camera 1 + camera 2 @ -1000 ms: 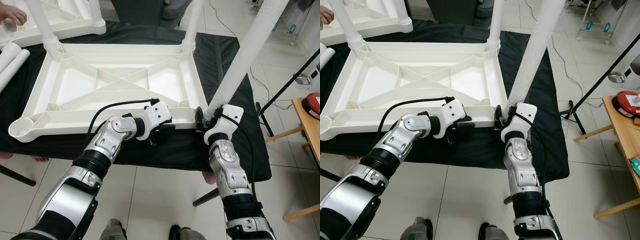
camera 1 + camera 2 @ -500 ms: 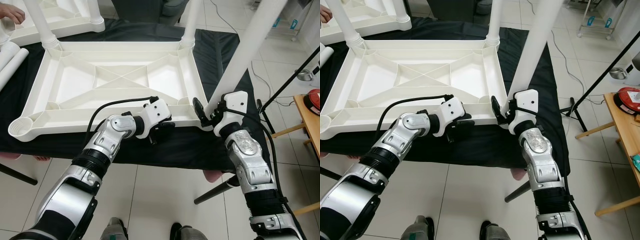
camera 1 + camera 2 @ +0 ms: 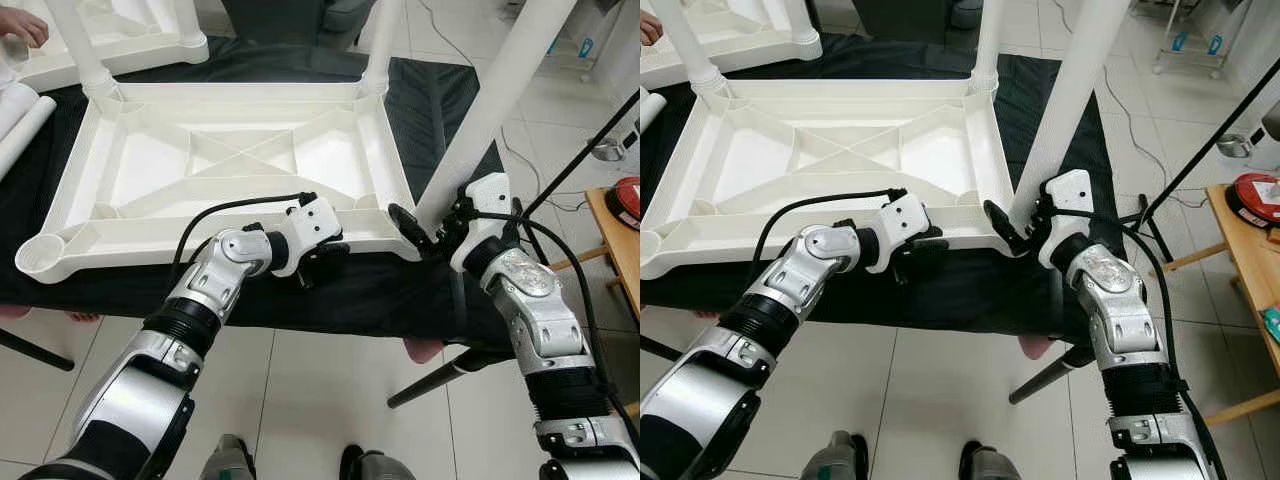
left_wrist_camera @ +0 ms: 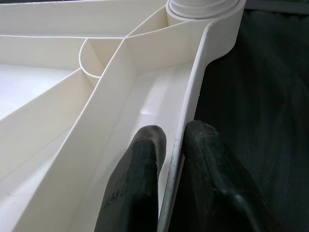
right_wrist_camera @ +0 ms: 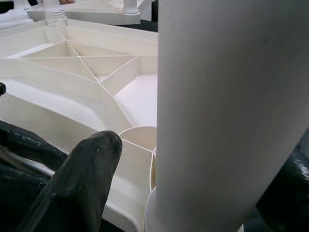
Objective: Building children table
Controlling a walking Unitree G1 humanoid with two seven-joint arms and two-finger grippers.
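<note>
A white plastic tabletop lies upside down on a black cloth. Legs stand in its far left corner, far right corner and near right corner. The near left socket is empty. My left gripper is shut on the tabletop's near rim, one finger inside and one outside. My right gripper straddles the base of the near right leg. It is open, with a gap between one finger and the leg.
Loose white legs lie at the left, beside a second tabletop and a person's hand. A wooden stand with a red object is at the right, and a black pole slants past it.
My right arm has swung out to the right, and its gripper has turned around the base of the near right leg. The left gripper keeps its hold on the rim.
</note>
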